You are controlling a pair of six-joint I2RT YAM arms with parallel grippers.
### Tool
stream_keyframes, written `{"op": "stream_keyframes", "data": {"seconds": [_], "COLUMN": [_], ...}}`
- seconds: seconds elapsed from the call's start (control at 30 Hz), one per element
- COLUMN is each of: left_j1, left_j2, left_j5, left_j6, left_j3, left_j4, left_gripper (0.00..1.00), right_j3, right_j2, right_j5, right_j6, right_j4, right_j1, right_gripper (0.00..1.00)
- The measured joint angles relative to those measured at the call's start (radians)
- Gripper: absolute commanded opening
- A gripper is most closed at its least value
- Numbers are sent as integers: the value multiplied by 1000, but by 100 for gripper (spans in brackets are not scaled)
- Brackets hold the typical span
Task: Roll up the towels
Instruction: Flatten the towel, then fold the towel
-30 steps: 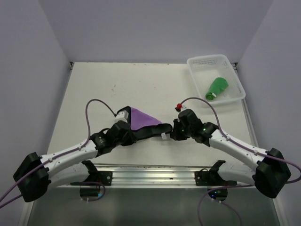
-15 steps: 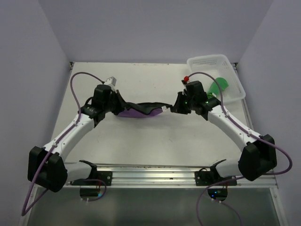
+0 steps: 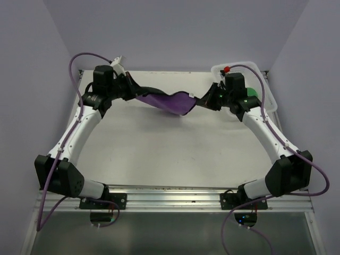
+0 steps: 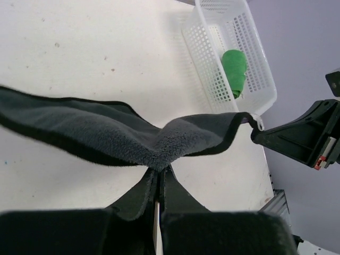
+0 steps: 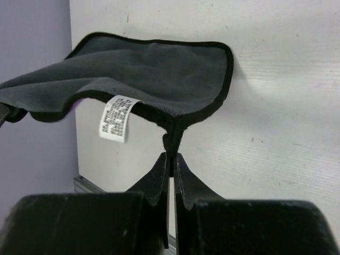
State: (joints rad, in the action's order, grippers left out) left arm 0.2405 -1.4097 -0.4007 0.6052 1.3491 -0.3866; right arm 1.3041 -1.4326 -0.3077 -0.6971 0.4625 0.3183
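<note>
Fleecy purple towel [image 3: 169,101] hangs stretched beside the basket [image 4: 256,64]
Left gripper [image 4: 159,172], away from the white lattice basket, and right gripper [image 5: 171,154], against it, each pinch a black-edged corner; the rolled green towel [image 4: 234,69] lies inside.

Grey towel [image 5: 154,74] corner in right hand [image 5: 171,157]

Lit brightly and evenly from above; only a faint, soft shadow beside the purple towel [image 5: 149,74] on the table [image 5: 265,133]. Sharp overhead; blurred close up at the left tool [image 4: 159,174] and right tool [image 5: 171,155].
</note>
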Motion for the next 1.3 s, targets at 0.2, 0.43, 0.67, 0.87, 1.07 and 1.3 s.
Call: {"op": "stream_keyframes", "data": {"seconds": [0.2, 0.43, 0.67, 0.87, 1.07, 1.3], "left_j1": [-42, -42, -41, -29, 21, 31], "left_j2": [-11, 60, 307, 430, 475, 503], "left_j5": [-41, -73, -99, -156, -153, -144], "left_j6": [-8, -3, 64, 136, 154, 178], "left_j3": [-74, -286, -744, -982, -1078, -1135], "left_j4": [-5, 40, 151, 230, 288, 298], "left_gripper": [0, 0, 0, 0, 1, 2], "right_j3": [-34, -95, -431, -642, -719, -817], "right_j2": [0, 77, 323, 453, 564, 563], "right_j5": [-28, -51, -54, -76, -54, -18], "right_j6": [-10, 60, 111, 110, 74, 39], "right_j4": [2, 24, 49, 106, 102, 100], "right_j1": [-14, -11, -2, 10, 123, 153], "right_gripper": [0, 0, 0, 0, 0, 0]}}
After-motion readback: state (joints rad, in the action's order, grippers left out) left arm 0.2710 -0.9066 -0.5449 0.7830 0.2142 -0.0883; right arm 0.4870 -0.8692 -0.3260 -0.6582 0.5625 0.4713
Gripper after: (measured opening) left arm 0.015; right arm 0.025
